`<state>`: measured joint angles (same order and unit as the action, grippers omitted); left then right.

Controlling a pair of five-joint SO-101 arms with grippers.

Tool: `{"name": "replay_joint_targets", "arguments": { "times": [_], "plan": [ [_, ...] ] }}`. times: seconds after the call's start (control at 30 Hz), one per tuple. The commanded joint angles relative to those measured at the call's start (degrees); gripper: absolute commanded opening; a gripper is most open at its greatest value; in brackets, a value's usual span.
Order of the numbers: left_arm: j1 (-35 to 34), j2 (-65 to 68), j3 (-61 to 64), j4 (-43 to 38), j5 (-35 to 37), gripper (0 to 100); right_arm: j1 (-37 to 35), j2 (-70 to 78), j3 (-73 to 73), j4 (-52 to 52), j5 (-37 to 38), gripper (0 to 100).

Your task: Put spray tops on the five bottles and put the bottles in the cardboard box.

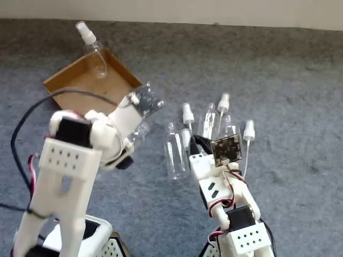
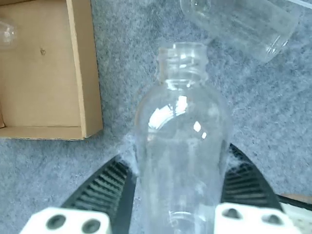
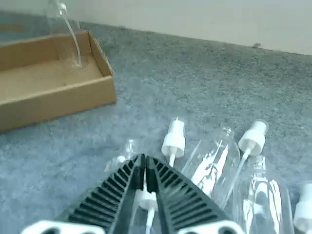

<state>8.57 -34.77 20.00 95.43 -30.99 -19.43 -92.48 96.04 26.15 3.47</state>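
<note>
My left gripper (image 2: 178,181) is shut on a clear bottle (image 2: 180,141) with an open neck and no top, held above the carpet beside the cardboard box (image 2: 85,73). From above, that bottle (image 1: 140,132) hangs just right of the box (image 1: 69,85). A bottle with a spray top (image 1: 95,52) leans in the box's far corner. My right gripper (image 3: 145,178) is shut and empty, close to a bare bottle (image 1: 174,151) lying on the carpet.
Two more clear bottles (image 1: 208,122) (image 1: 231,128) lie right of centre with loose spray tops (image 1: 188,113) (image 1: 223,101) (image 1: 249,131) among them. Grey carpet covers the table. A black cable loops by the left arm (image 1: 64,160).
</note>
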Motion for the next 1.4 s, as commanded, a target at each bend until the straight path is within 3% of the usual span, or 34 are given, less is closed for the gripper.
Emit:
{"name": "replay_joint_targets", "arguments": {
  "times": [0.0,0.13,0.3,0.43,0.6,0.8,1.03,1.37],
  "plan": [
    [-0.66,-10.77,10.86,-10.2,7.38,8,0.4,-0.13,-1.45,7.96,1.58,0.9],
    [-0.48,-18.51,19.91,-18.64,15.65,8,0.4,-0.04,-9.54,15.78,1.67,1.0],
    [-0.4,-26.15,28.79,-26.29,17.67,8,0.4,1.98,-19.91,25.1,1.85,1.0],
    [-0.57,-29.76,34.95,-31.47,17.85,8,0.4,13.32,-28.88,25.98,1.85,1.1],
    [-0.57,-32.84,39.08,-33.85,19.08,8,0.4,32.75,-40.75,25.98,1.85,1.1],
    [-4.35,-36.26,39.96,-33.49,29.27,8,0.4,54.11,-57.19,29.76,1.76,10.6],
    [-5.14,-40.92,47.6,-39.3,29.36,8,-0.22,75.82,-82.42,43.91,1.85,13.5],
    [-7.78,-53.32,52.79,-39.65,29.36,8,-1.19,104.04,-115.65,56.13,1.41,13.7]
  ]
}}
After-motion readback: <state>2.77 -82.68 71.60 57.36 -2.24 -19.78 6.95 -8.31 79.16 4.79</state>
